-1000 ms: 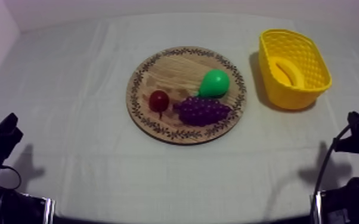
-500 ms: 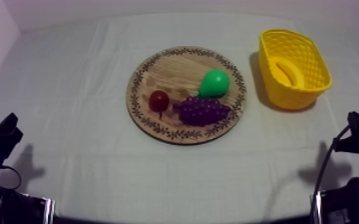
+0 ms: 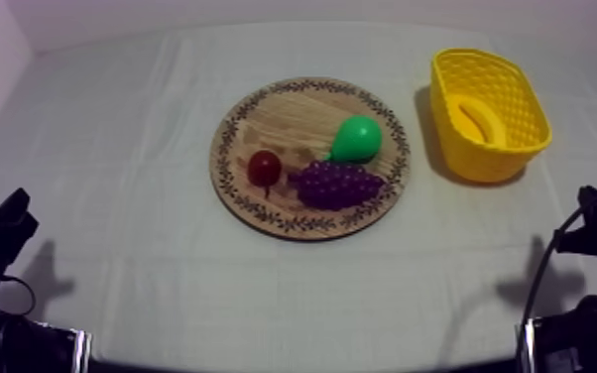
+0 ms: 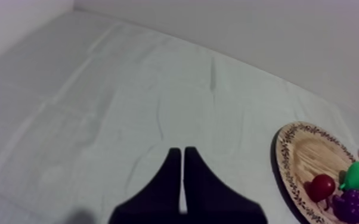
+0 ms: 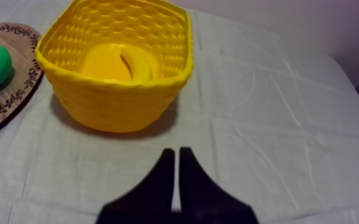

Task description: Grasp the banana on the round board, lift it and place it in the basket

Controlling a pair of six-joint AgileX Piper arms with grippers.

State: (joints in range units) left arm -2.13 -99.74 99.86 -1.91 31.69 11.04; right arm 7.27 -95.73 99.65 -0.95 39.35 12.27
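**Banana in the basket, both grippers closed and empty**

The left gripper has its two black fingers pressed together into a narrow wedge with nothing between them. It hangs over bare grey-white cloth at the near left of the table. The right gripper is the same, fingers together and empty, well above the table at the near right. It points toward the yellow woven plastic basket, which stands on the cloth beyond it, apart from the fingertips.

The yellow toy banana lies inside that basket, curved along its floor and below the rim. In the top view the basket stands upright at the far right of the table, well apart from both arms.

The round wooden board with a patterned rim lies in the middle of the table, left of the basket, near it but not touching. Three toy fruits rest on it. The green toy pear sits on the board's right half, the side nearest the basket. The purple bunch of toy grapes lies just in front of the pear, toward the board's near edge; whether the two touch, I cannot tell. The small red fruit stands just beside the grapes, to their left. In the left wrist view the board lies beyond the left gripper and to its right, well apart from it.
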